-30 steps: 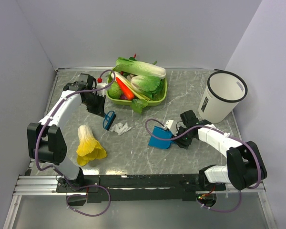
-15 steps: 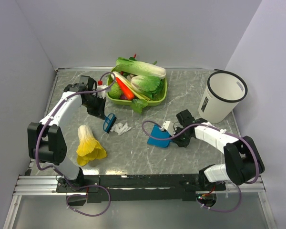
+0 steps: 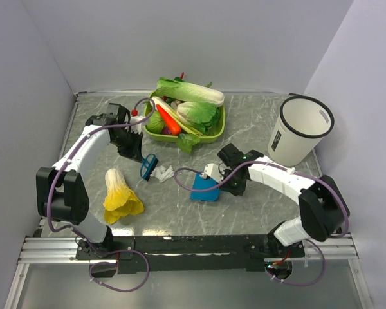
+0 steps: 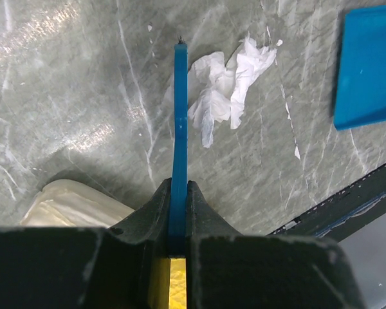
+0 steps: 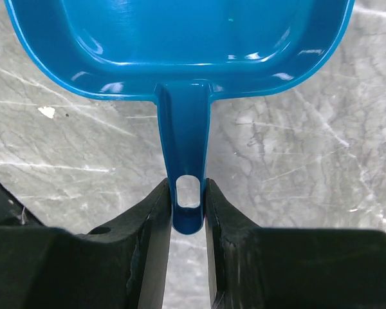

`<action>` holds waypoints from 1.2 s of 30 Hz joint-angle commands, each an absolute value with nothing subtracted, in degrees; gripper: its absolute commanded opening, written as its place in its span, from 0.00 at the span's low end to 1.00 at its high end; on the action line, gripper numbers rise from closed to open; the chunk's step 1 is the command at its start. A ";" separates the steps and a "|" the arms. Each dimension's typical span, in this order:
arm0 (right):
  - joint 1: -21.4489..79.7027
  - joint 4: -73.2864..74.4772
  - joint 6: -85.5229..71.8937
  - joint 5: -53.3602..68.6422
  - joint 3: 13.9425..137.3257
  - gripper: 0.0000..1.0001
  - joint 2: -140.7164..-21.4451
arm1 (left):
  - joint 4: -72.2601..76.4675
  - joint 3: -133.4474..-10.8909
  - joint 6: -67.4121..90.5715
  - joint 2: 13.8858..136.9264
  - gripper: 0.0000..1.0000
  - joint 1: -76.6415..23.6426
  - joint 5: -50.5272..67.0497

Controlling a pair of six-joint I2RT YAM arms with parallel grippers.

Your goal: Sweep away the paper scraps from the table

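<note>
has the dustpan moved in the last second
Yes. The dustpan has slid left, away from the bin and toward the scraps.

white arms (image 3: 81, 147) — black joints, purple cables (image 3: 192, 168)

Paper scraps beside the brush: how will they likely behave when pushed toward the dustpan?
The paper scraps look thin and crumpled, so they are probably very light and floppy, sliding readily over the smooth table. As a loose, ragged cluster they may separate or snag on the brush rather than move together into the dustpan.
</note>
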State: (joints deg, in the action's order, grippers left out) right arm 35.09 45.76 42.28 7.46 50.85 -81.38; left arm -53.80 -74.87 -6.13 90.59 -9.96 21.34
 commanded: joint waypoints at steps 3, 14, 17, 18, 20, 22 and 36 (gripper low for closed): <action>37.00 51.07 37.18 2.38 56.60 0.00 -86.31 | -52.38 -74.09 -4.39 88.68 0.01 -10.28 24.17; 39.98 49.92 36.48 0.53 59.24 0.00 -92.10 | -50.45 -71.89 -2.11 89.64 0.01 -12.56 30.58; 40.95 50.01 36.39 0.35 60.64 0.00 -93.78 | -50.54 -73.21 -1.32 91.49 0.01 -13.36 32.25; 41.48 50.01 36.39 0.35 61.34 0.00 -94.48 | -50.89 -74.08 -1.32 91.84 0.01 -13.53 34.00; 41.84 49.92 36.13 0.26 62.05 0.00 -95.01 | -51.15 -74.70 -1.06 92.89 0.01 -13.88 35.68; 42.36 50.19 36.12 0.26 63.19 0.00 -95.71 | -51.41 -75.32 -1.05 94.12 0.01 -14.32 39.45; 42.54 50.27 35.51 0.35 63.90 0.00 -96.07 | -55.02 -76.47 -4.57 92.20 0.01 -14.41 44.39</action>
State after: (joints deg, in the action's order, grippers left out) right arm 42.15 49.32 36.27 1.04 63.46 -96.40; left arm -53.52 -74.50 -2.52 96.23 -15.00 44.62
